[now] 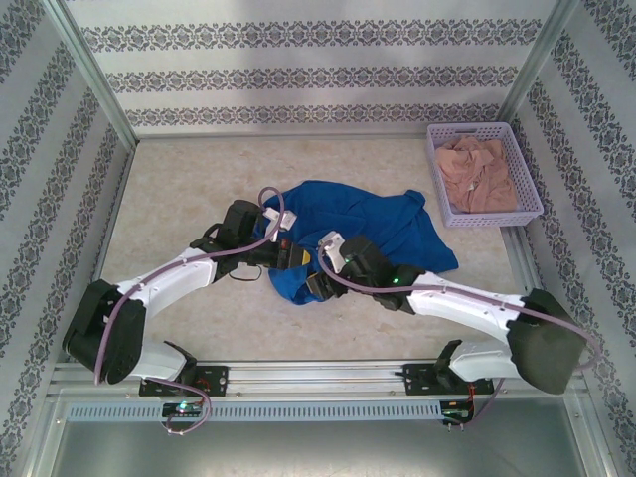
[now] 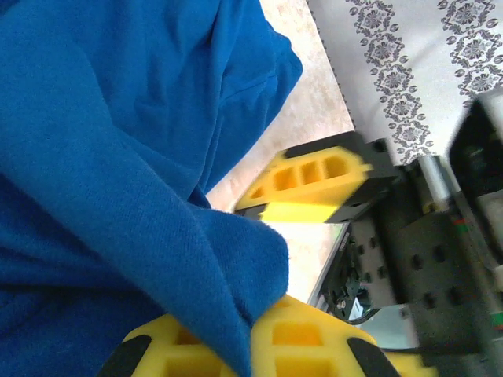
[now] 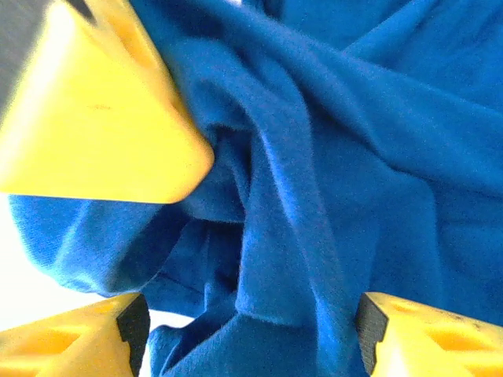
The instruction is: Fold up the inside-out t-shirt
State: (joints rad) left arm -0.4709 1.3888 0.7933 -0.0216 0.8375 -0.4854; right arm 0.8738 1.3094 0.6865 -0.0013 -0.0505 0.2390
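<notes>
The inside-out t-shirt (image 1: 363,221) is a royal-blue heap crumpled in the middle of the table. Both grippers meet at its near left edge. My left gripper (image 1: 285,254) is shut on a fold of the t-shirt (image 2: 141,157), which comes up pinched between the two yellow fingers (image 2: 306,338). My right gripper (image 1: 316,282) stands open just beside it. In the right wrist view its fingertips (image 3: 428,334) are wide apart, with loose folds of the t-shirt (image 3: 330,157) lying between them. The left gripper's yellow finger (image 3: 94,118) is close above them.
A lilac basket (image 1: 529,184) holding a pinkish-beige garment (image 1: 479,171) stands at the back right. Patterned walls close in the table on three sides. A metal rail (image 1: 318,376) carrying the arm bases runs along the near edge.
</notes>
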